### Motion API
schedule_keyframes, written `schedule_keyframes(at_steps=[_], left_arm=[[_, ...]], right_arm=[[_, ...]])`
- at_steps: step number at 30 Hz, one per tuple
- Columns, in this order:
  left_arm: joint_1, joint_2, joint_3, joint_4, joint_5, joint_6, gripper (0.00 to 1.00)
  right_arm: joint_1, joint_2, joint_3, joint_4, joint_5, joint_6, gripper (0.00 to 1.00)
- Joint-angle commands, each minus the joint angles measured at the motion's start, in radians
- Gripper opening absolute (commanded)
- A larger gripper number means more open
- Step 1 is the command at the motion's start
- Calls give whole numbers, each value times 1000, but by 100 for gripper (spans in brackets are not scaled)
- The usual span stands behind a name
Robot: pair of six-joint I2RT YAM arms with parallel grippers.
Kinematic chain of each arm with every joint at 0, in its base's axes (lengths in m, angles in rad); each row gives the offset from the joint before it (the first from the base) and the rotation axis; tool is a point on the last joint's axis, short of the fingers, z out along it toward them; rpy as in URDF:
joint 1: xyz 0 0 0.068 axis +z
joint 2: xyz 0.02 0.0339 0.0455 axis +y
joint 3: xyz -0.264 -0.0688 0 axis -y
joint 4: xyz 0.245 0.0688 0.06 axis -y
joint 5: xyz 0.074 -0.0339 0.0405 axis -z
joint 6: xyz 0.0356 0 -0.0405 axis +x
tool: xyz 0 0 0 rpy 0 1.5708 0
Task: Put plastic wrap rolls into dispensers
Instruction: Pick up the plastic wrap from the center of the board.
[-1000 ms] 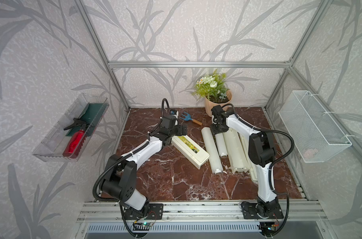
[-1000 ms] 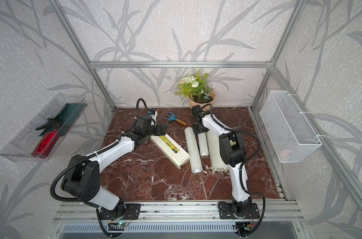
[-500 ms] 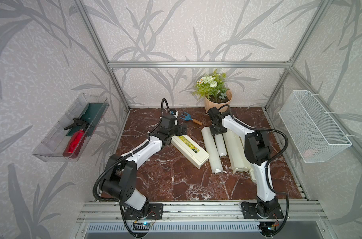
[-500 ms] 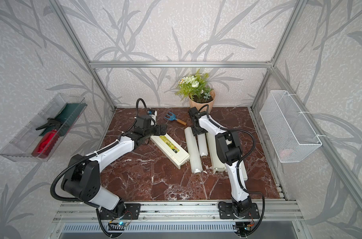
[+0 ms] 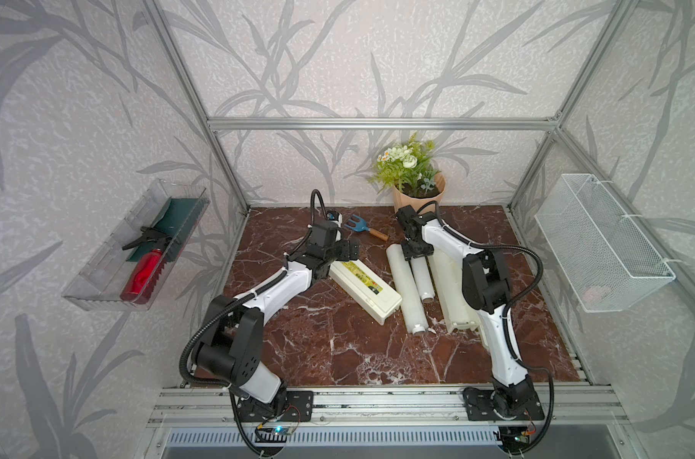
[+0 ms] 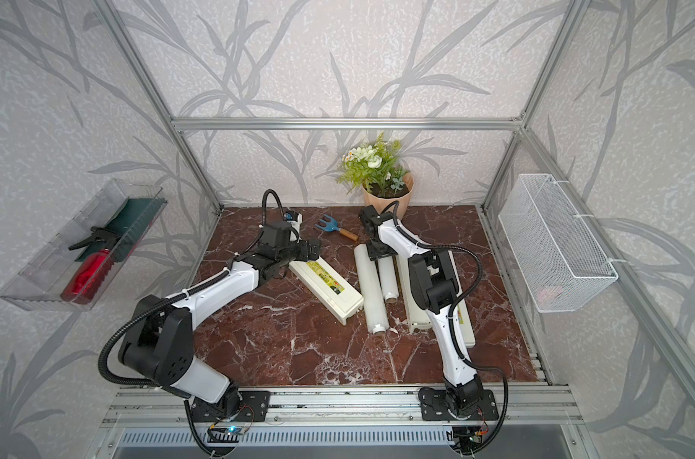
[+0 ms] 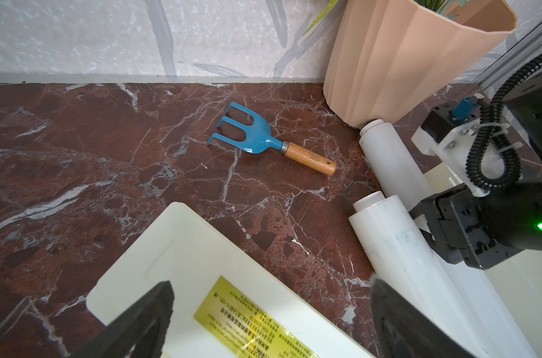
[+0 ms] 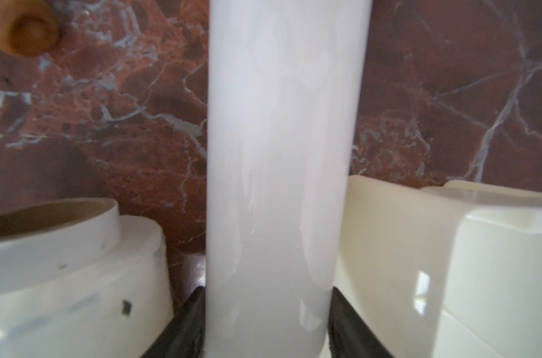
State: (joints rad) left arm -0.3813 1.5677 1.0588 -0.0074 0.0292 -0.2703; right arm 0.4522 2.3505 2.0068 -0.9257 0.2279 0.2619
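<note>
The right gripper [image 8: 266, 291] stands just past the centre of the marble table [image 5: 318, 349], toward 12 o'clock, and clasps a roll. In the right wrist view its black fingers [image 8: 186, 328] lie flush against both sides of the gripped plastic wrap roll [image 8: 282, 139], at a middling width. That roll runs along the 12-to-6 line. Its far tube end comes close to the foot of the peach flower pot [image 7: 403, 62], which stands between 12 and 1 o'clock by the back wall. I cannot tell whether the roll is raised off the table.

The free plastic wrap roll [image 5: 404, 290] lies just beside it on the 9 o'clock side, parallel, and reaches further toward 6 o'clock. On the 3 o'clock side lies the open dispenser [image 5: 451, 302], a cream trough partly hidden under the right arm.

The left gripper [image 7: 271, 285] holds nothing. Its fingers are spread wide above the 11 o'clock end of the closed dispenser [image 5: 373, 296]. That box lies slantwise, from 10 toward 5 o'clock, on the 9 o'clock side of centre, with its yellow-green label up.

A blue garden fork [image 7: 263, 141] with a wooden handle lies near 12 o'clock, between the left gripper and the pot. A white wire basket [image 5: 600, 246] hangs on the wall at 3 o'clock. At 9 o'clock a clear tray [image 5: 111, 270] holds a red spray bottle [image 5: 143, 274].
</note>
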Motion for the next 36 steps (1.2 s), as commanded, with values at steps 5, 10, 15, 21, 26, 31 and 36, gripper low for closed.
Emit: schedule_keyframes(at_steps=[5,10,15,21,26,31,36], left_arm=[[4,-16,10,-3,7,-28,99],[4,-29,3,3,10,-28,99],[4,-35,-16,20,15,-45,99],[4,-61,-39,27,4,-41,99],[4,-80,-49,25,-8,-35,99],[4,-78,-48,28,-10,-26,99],[4,-60,-31,33,3,-33,99]], right_arm=[[5,56,-40,23,-124,20,36],[2,-47,-108,94,-173,28,42],[-7,4,-86,40,-200,19,63],[-9,55,-94,40,-196,28,67],[-6,-27,-114,53,-145,25,36],[-3,-229,-142,59,-137,6,29],[-20,-394,-199,19,-156,3,25]])
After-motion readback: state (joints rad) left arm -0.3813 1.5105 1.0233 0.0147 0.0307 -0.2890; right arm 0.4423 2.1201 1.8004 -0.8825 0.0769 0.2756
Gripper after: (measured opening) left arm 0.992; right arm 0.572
